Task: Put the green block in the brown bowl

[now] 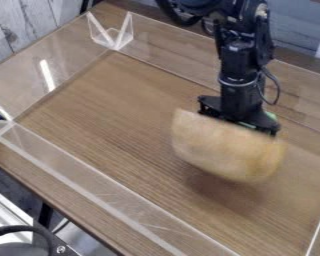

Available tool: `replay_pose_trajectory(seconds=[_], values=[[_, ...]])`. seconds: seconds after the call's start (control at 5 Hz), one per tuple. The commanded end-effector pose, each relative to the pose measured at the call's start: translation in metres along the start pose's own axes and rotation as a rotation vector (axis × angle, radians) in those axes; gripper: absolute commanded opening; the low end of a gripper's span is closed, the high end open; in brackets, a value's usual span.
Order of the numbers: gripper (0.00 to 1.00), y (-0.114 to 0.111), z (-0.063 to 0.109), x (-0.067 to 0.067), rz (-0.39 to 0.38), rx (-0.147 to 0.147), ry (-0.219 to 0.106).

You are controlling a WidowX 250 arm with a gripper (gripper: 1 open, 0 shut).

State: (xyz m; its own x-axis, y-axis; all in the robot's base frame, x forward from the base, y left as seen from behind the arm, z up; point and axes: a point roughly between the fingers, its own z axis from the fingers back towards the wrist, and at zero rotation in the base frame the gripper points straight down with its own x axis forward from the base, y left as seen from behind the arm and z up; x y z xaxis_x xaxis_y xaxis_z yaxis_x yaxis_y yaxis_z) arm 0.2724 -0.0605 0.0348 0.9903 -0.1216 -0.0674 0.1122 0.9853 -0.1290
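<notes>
Although the wooden table (pixel 109 110) on the left lies bare, the green block shows nowhere on it, so I cannot say for certain where it is. Toward the middle right, the brown bowl (pixel 227 145) appears smeared and tipped, its outer wall turned to the camera and its mouth hidden. The block is probably inside it or behind it. Just behind the bowl's near edge, the gripper (pixel 240 114) points down, but whether its jaws are spread or pinching anything cannot be told. The drop looks made or nearly made, yet unconfirmed; the bowl must settle upright.
</notes>
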Motion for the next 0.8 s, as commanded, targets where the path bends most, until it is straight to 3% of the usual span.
replay_pose_trajectory(seconds=[0.0, 0.6], values=[[0.0, -0.007, 0.001, -0.006, -0.032, 0.005, -0.014], [0.0, -0.022, -0.017, -0.01, -0.079, -0.004, 0.022]])
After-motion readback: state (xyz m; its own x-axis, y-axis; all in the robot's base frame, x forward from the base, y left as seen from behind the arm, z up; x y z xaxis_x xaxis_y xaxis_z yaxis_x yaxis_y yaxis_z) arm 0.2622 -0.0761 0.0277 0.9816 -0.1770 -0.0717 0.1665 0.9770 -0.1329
